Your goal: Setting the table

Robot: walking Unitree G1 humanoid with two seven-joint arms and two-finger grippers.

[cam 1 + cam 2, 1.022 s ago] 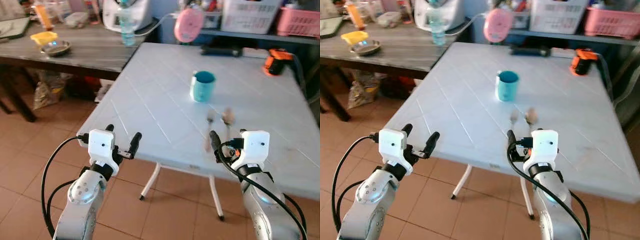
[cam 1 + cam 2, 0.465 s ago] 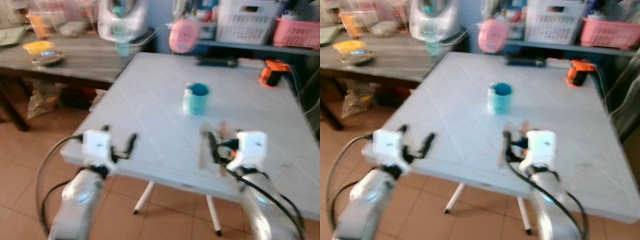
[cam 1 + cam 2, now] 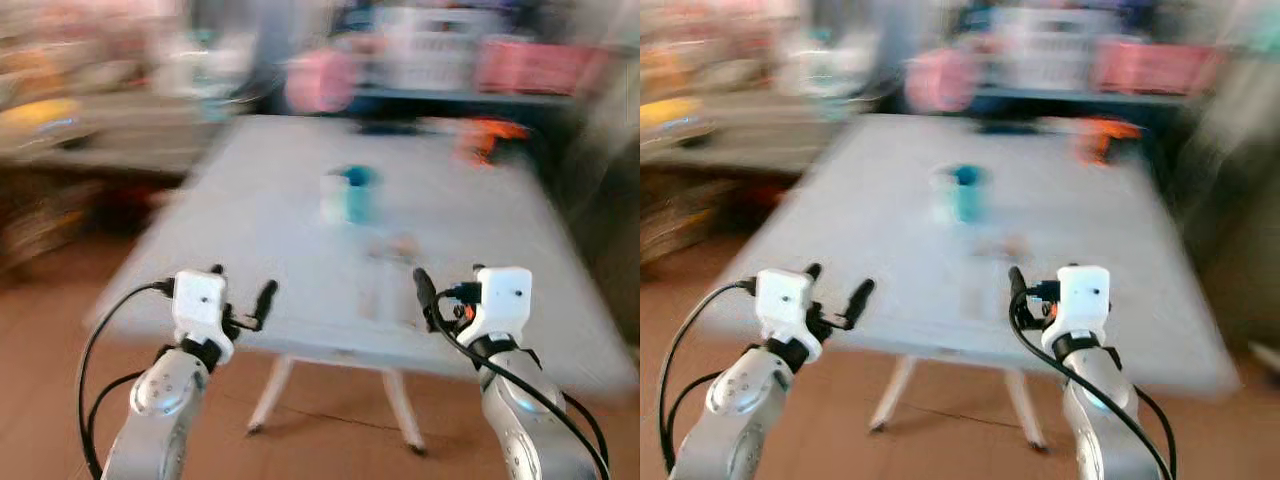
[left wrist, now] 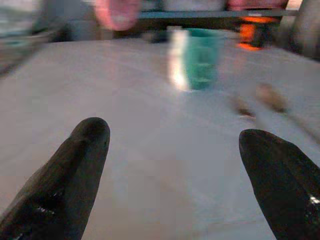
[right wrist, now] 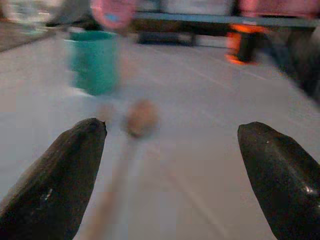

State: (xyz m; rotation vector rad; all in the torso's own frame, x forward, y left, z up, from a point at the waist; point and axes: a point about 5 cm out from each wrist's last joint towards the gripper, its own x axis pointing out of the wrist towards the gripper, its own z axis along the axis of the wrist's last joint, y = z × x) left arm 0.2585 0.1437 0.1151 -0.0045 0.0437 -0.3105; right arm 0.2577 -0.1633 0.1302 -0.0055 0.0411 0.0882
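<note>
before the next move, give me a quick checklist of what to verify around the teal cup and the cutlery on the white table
1. Left gripper open with nothing between its fingers: ok.
2. Right gripper open with nothing between its fingers: ok.
3. Teal plastic cup upright on the white table: ok, and it stands apart from both grippers.
4. Brownish spoon-like utensil lying on the table ahead of the right gripper: ok, though its exact outline is blurred.
5. Head camera picture steady enough to aim: not ok, both eye views are smeared by motion.
6. How many utensils lie beside the cup: cannot tell.
</note>
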